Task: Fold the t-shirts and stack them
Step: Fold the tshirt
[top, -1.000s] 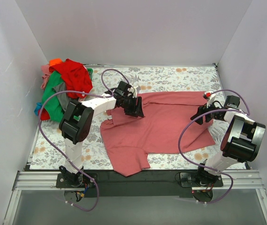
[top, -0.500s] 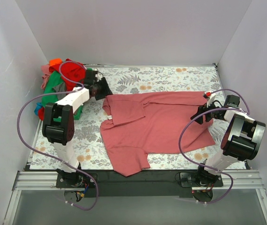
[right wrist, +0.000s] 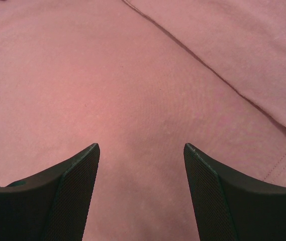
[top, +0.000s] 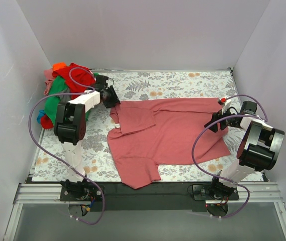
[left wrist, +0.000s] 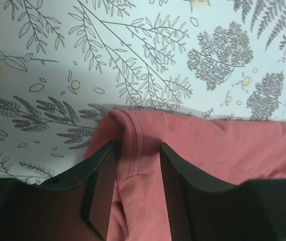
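From above, the salmon-pink t-shirt (top: 168, 131) lies spread on the floral surface (top: 183, 80). The left fingers (top: 110, 97) are at its far-left corner and the right fingers (top: 212, 125) at its right edge. A heap of t-shirts (top: 67, 93) sits left of the left fingers.

In the left wrist view, the fingers (left wrist: 101, 191) are parted with the shirt's hem between them.

In the right wrist view, the fingers (right wrist: 72, 196) are spread wide with shirt cloth under them.

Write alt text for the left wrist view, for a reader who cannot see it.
The left gripper is open, its two dark fingers straddling a folded corner of the salmon-pink t-shirt. The shirt lies on a floral table cover that fills the upper half.
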Robot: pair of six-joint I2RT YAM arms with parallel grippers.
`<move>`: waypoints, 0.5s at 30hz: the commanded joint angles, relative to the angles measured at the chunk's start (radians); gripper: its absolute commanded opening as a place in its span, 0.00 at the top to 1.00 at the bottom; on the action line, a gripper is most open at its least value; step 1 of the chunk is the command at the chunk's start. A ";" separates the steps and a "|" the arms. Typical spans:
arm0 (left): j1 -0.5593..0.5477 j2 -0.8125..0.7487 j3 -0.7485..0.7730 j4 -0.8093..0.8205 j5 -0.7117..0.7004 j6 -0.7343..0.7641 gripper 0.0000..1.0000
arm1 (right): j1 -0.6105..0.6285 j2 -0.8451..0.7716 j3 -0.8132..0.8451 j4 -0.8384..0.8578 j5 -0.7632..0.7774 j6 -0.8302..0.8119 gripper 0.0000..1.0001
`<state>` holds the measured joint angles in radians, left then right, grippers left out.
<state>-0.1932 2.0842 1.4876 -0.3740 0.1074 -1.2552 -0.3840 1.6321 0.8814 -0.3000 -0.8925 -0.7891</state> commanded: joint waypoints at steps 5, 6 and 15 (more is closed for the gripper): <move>0.001 0.023 0.065 -0.022 -0.061 -0.003 0.64 | -0.001 0.011 0.039 -0.024 -0.011 0.001 0.26; 0.001 0.027 0.069 -0.023 -0.066 -0.003 0.65 | -0.001 0.011 0.041 -0.022 -0.013 0.001 0.26; 0.008 0.069 0.114 -0.025 -0.084 0.010 0.83 | -0.001 0.017 0.045 -0.027 -0.010 0.002 0.27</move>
<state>-0.1925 2.1338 1.5543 -0.3958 0.0498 -1.2537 -0.3843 1.6386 0.8886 -0.3130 -0.8925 -0.7891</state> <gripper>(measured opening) 0.188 0.739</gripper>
